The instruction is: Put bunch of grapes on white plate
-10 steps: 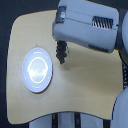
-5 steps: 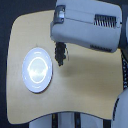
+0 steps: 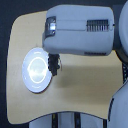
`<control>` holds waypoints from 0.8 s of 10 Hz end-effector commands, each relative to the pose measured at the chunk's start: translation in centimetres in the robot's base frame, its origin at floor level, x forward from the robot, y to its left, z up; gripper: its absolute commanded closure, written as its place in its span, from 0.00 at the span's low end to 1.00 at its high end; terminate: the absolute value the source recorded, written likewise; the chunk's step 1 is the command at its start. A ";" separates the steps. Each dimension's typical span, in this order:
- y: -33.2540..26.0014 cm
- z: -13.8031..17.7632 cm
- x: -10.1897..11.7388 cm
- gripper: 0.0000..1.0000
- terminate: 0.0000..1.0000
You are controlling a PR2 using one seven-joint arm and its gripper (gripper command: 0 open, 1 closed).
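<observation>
Round glossy white plate (image 3: 36,70) sits on the light wooden tabletop (image 3: 80,85), toward the exterior view's left. The big grey-white robot arm (image 3: 82,30) covers the far centre and right of the table. Its dark gripper (image 3: 53,64) hangs just past the plate's right rim, pointing down. Dark blob at the fingertips is probably the purple-black bunch of grapes (image 3: 54,66), apparently held there, too blurred to confirm; can't tell jaw opening.
</observation>
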 end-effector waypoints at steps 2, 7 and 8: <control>10.1 -2.2 -3.0 1.00 0.00; 14.1 -5.6 -3.1 1.00 0.00; 14.2 -6.2 -2.8 1.00 0.00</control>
